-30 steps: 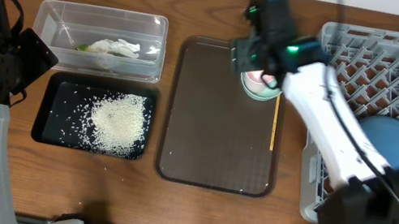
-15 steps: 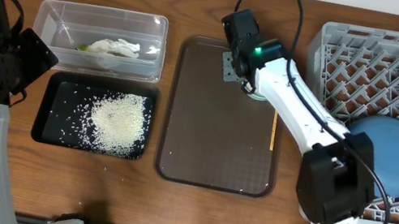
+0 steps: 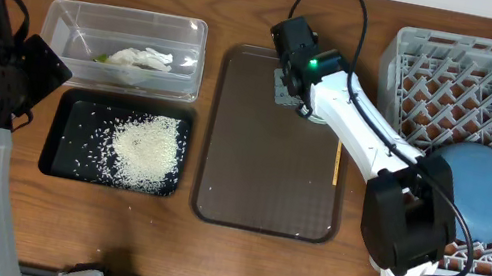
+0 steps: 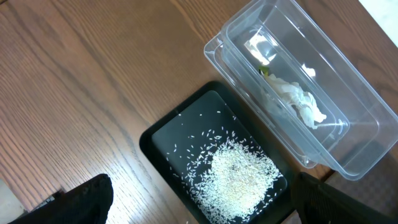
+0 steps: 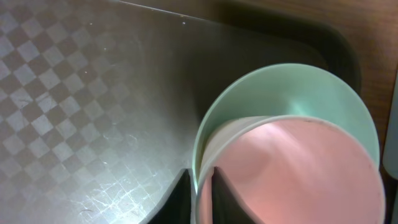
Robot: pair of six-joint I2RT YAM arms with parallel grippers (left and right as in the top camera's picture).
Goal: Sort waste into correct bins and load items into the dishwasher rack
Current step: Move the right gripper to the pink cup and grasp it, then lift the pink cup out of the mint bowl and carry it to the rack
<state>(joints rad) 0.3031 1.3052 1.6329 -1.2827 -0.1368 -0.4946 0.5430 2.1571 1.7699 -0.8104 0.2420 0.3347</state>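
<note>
On the wood-grain table (image 3: 204,263), the right gripper (image 5: 202,190) has gone in one second from open above the smooth pale green bowl (image 5: 292,87) to closed on its thin left rim, with the wall of the round pink cup (image 5: 292,174) pinched too, at the far corner of the checkered brown tray (image 5: 74,93). The left gripper (image 4: 205,202) hangs wide open over the black tray (image 4: 146,140) of loose rice (image 4: 239,177); beyond, the clear tub (image 4: 348,93) holds crumpled tissue (image 4: 298,102)

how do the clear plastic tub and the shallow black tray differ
The clear plastic tub is see-through and deep-walled; the shallow black tray is opaque and low. The tub holds a crumpled white tissue and a small green wrapper; the tray holds loose white rice. Both are rectangular, of like size, side by side.
</note>
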